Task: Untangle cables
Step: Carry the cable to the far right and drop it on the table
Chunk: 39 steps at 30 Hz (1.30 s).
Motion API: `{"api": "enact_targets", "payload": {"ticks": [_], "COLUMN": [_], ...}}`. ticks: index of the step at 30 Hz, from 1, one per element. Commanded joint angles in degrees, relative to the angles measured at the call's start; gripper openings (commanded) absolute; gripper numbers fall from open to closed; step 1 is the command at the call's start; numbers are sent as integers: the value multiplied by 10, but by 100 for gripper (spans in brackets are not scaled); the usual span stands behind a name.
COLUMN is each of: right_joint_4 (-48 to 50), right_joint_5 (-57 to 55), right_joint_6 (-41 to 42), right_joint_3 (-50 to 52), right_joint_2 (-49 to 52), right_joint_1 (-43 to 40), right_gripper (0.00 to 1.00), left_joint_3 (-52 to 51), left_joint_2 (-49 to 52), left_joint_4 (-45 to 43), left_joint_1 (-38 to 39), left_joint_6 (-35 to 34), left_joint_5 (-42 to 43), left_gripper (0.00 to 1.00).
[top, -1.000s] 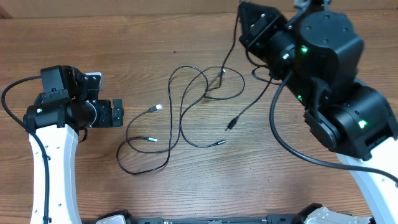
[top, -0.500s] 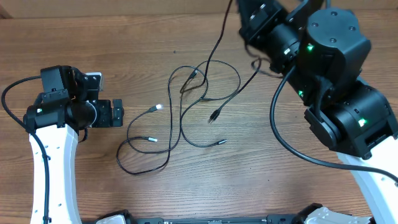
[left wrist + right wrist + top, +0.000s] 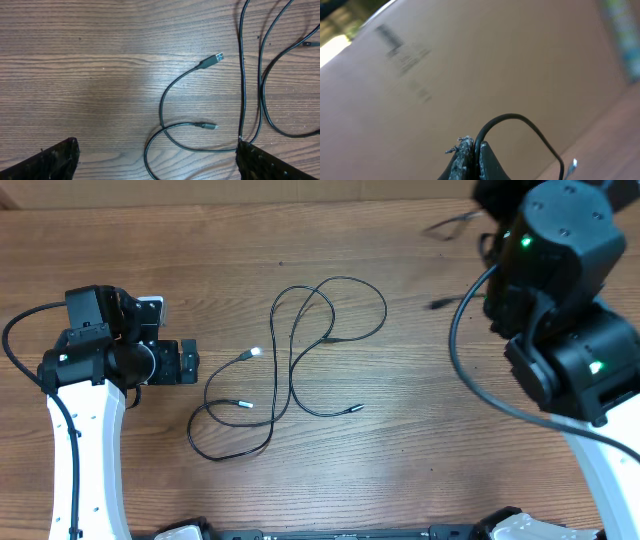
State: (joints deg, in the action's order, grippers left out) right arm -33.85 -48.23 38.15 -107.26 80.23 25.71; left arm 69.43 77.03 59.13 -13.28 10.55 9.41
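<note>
Black cables (image 3: 242, 75): two flat, one aloft

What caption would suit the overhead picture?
Right gripper pinches one cable aloft; other cables lie looped beside open left gripper.

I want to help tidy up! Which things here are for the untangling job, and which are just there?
For the job: looped cables lying loose; one cable pinched in the right end effector; the open left end effector.
Just there: wooden table; thick arm cords.
</note>
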Motion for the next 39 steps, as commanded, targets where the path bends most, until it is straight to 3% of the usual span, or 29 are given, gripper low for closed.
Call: {"api": "enact_targets", "payload": {"ticks": [1, 4, 11, 16, 25, 39], "right_joint_4": [-7, -10, -12, -14, 16, 111], "right_joint_5": [-53, -17, 235, 305, 657, 592], "right_joint_6": [-12, -52, -280, -288, -266, -229], "right_joint_3": [-8, -8, -8, -8, -8, -8], "right_joint_2": [11, 23, 67, 106, 188, 351], "right_joint_1": [-43, -78, -150, -208, -304, -416], "right_gripper": [4, 4, 4, 4, 4, 4], "left_joint_3": [9, 9, 9, 9, 9, 9], "left_joint_2": [-4, -4, -4, -4, -4, -4], "left_joint_4": [0, 0, 0, 0, 0, 0], "left_joint_1": [-6, -6, -6, -6, -6, -6], "left_joint_6": [8, 8, 8, 8, 8, 8], "left_joint_5": [1, 1, 1, 1, 1, 1], "left_gripper": [100, 100, 100, 100, 100, 100]}}
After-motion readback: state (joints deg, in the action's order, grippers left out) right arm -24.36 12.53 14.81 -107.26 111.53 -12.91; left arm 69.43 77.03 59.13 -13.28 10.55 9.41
